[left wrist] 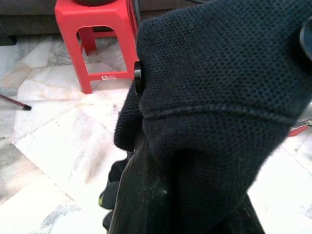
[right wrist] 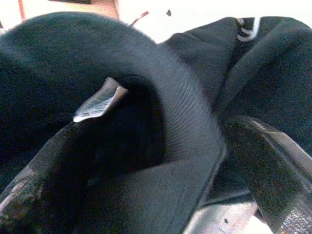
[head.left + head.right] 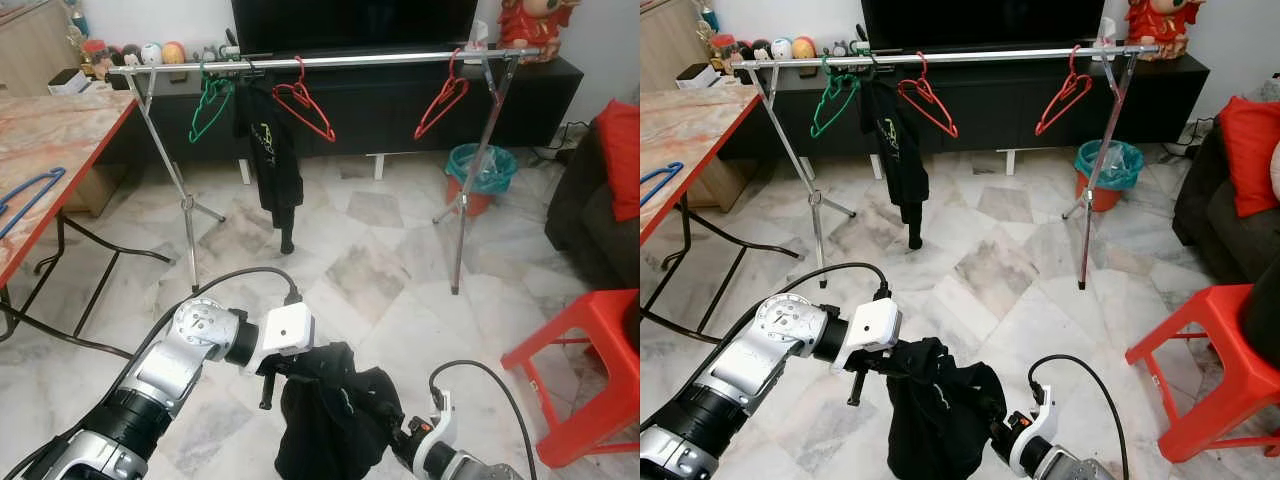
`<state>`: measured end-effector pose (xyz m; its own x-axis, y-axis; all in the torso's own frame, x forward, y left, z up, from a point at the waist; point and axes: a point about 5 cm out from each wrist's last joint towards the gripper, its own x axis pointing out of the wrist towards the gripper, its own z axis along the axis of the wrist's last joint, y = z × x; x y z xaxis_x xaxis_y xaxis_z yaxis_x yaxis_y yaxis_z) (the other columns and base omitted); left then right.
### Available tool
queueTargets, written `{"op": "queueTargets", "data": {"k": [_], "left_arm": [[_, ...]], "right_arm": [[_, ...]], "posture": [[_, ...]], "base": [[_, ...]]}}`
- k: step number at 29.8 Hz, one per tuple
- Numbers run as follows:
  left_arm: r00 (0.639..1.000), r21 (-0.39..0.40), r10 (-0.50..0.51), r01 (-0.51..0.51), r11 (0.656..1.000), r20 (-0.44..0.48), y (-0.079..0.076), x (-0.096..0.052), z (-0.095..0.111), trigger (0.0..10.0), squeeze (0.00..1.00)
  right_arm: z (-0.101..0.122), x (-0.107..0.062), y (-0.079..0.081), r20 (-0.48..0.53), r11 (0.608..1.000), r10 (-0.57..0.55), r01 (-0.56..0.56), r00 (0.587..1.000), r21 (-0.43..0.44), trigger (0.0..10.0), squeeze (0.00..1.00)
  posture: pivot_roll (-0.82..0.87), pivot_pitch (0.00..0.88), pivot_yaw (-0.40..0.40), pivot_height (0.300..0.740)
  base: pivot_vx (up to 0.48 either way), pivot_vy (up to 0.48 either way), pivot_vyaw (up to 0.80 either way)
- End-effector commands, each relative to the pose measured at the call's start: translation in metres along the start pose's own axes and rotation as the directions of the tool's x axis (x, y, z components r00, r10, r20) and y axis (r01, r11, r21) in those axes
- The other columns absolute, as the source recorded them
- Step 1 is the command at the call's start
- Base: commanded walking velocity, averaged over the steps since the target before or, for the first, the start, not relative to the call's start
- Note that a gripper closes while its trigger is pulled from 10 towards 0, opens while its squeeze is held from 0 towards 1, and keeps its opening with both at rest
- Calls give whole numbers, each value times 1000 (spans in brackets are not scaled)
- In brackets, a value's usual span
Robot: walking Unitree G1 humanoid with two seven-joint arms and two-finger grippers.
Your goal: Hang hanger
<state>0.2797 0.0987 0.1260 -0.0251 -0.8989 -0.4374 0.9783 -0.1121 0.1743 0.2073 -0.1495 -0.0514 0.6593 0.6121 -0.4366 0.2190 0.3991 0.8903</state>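
A black garment (image 3: pixel 330 420) hangs low in front of me, its top bunched over my left gripper (image 3: pixel 285 368). My right gripper (image 3: pixel 388 428) reaches into the garment from below right. In the right wrist view its fingers (image 2: pixel 265 161) stand wide apart, with a thick ribbed fold (image 2: pixel 170 112) of the garment between them. Across the room stands a silver clothes rack (image 3: pixel 330 60). On its rail hang a green hanger (image 3: pixel 210 105), a black piece of clothing (image 3: pixel 270 150) and two red hangers (image 3: pixel 305 105) (image 3: pixel 440 100).
A marble-topped table (image 3: pixel 60 130) with a blue hanger (image 3: pixel 25 195) on it stands at the left. A red plastic stool (image 3: pixel 590 360) is close on the right, a dark sofa (image 3: pixel 590 210) behind it. A lined bin (image 3: pixel 480 170) sits by the rack's right leg.
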Motion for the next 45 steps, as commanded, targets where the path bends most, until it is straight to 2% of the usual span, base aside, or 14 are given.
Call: {"op": "queueTargets", "data": {"k": [1,5,16,17,18,30,45], "left_arm": [[1000,35,-4,3,999,14,2,-3,8,10000,0],[1000,37,-1,0,999,15,2,-3,9,10000,0],[1000,38,2,-3,999,18,2,-3,9,10000,0],[1000,39,3,-3,999,19,2,-2,10,10000,0],[1000,39,3,-4,999,23,2,-2,10,10000,0],[1000,40,9,-10,999,25,3,-1,10,10000,0],[1000,36,13,-14,999,22,3,-1,9,10000,0]], "right_arm": [[-1,2,0,9,1000,-16,16,1000,1,10000,0],[4,5,6,41,1000,28,-29,999,13,10000,0],[6,5,7,60,999,42,-43,997,18,10000,0],[7,5,8,65,999,46,-47,997,19,9529,0],[7,5,10,59,997,72,-73,996,15,0,0],[2,8,15,36,992,123,-124,992,19,0,0],[3,7,14,35,993,116,-117,993,7,0,0]], "posture": [[-34,0,23,740],[-32,0,24,740],[-34,0,24,740],[-33,0,23,740],[-33,0,20,740],[-34,0,19,740],[-35,0,20,740]], "base": [[0,0,0],[0,0,0],[0,0,0],[0,0,0],[0,0,0],[0,0,0],[0,0,0]]}}
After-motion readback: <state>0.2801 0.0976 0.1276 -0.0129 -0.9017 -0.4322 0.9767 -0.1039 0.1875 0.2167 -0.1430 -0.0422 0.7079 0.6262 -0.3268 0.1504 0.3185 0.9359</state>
